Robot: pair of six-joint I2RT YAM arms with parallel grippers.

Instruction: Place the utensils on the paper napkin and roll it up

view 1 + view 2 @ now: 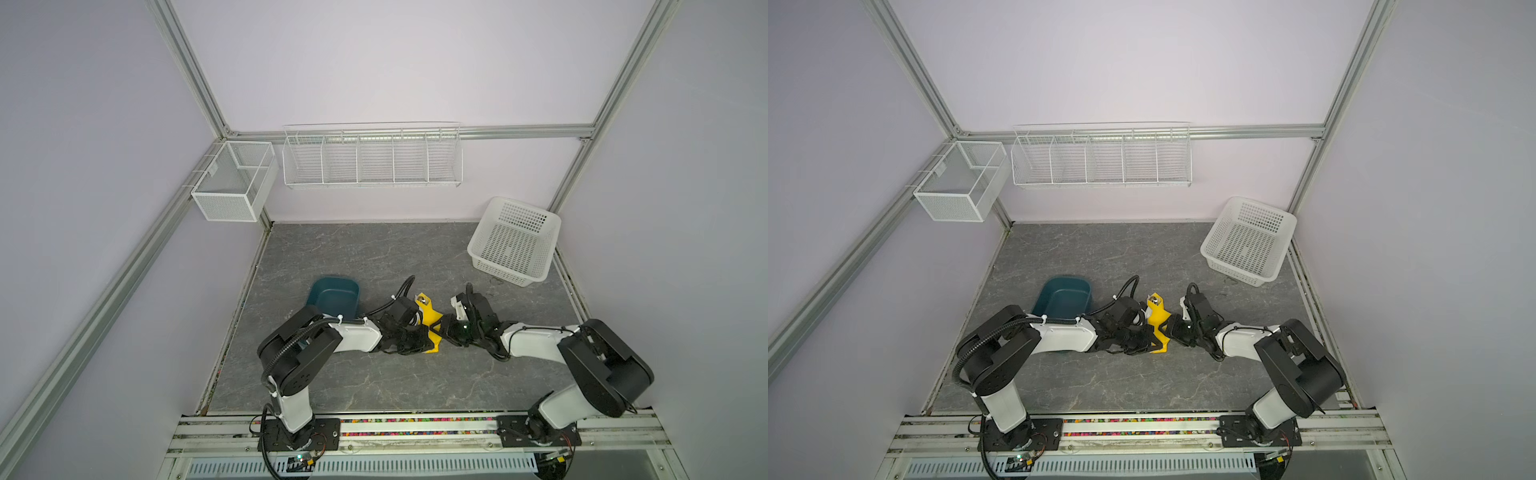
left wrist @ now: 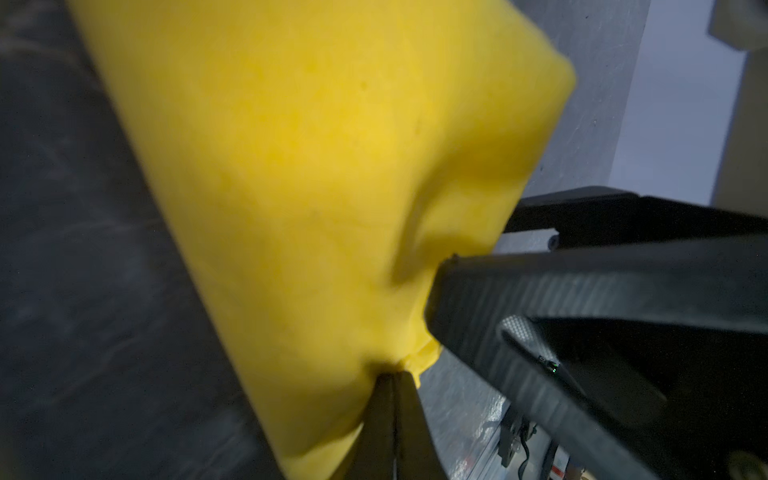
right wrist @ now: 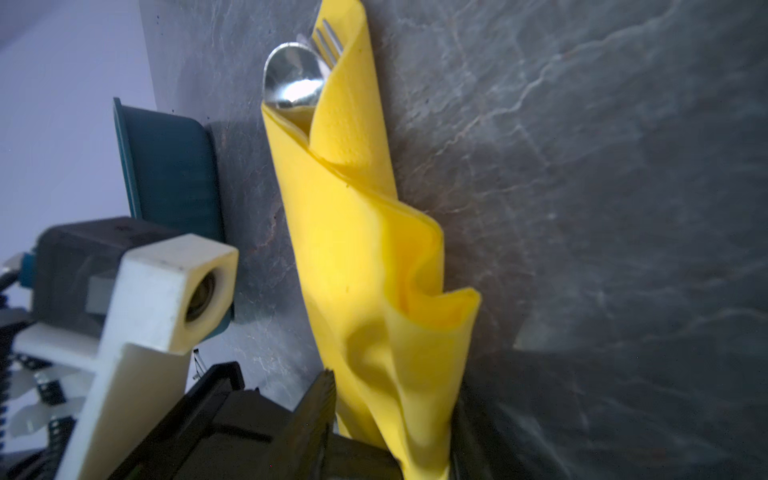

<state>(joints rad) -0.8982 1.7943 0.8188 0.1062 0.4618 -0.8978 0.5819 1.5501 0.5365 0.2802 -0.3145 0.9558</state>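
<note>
Two claws at the near end of a loosely wound napkin point(image 3: 365, 257).
Left claw point(image 2: 392, 378): shut, pinching a napkin edge. Right claw point(image 3: 395, 382): jaws apart astride the bundle; whether it grips cannot be told. Napkin lies mid-tabletop point(image 3: 582, 166) beside the tray point(image 3: 174, 174), outer flap standing free. Utensils point(image 3: 299, 75) protrude at the far end. Risks: the flap could spring open on release, and tugging could tear the paper or slide the utensils out.

Shows a rolled napkin point(image 1: 1158, 316) on the table point(image 1: 1100, 257), utensils point(image 1: 1154, 298) poking from its far end. Has left end effector point(image 1: 1153, 344) and right end effector point(image 1: 1170, 327) meeting it from opposite sides. Puts tray point(image 1: 1061, 299) behind the left arm, basket point(image 1: 1248, 243) far right.
</note>
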